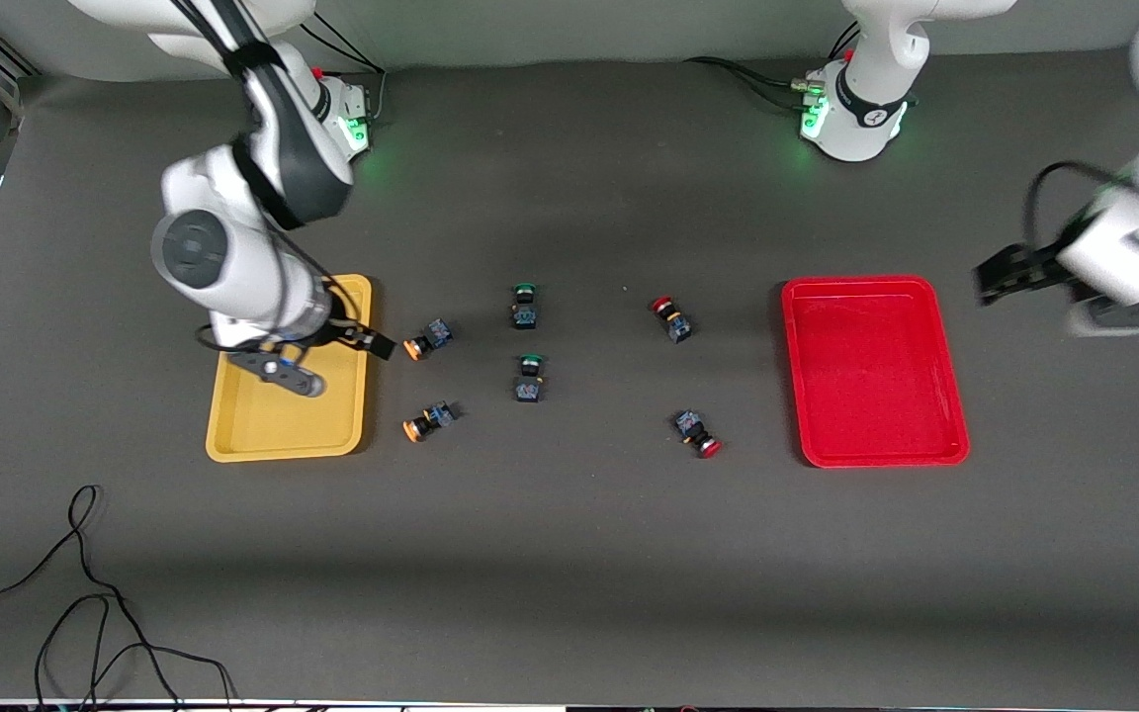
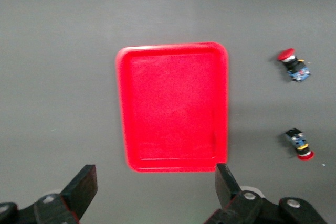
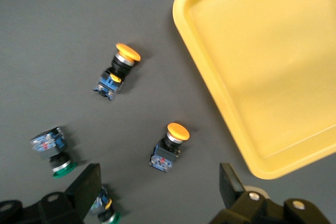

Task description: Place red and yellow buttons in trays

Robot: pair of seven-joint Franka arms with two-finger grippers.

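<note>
Both the yellow tray (image 1: 233, 440) and red tray (image 1: 945, 396) sit empty; two yellow buttons (image 1: 428, 339) and two red buttons (image 1: 671, 318) lie on the tabletop (image 1: 569, 554) between them. The right hand (image 3: 157, 192) hovers at the yellow tray's edge, the left hand (image 2: 152, 192) outside the red tray, both with fingers apart and holding nothing.

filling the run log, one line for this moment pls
left gripper open by red tray | right gripper open over yellow tray | both trays empty | red buttons, yellow buttons on table

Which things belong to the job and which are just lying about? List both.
Job: two red buttons, two yellow buttons, yellow tray, red tray.
Lying about: two green buttons, black cable.
</note>
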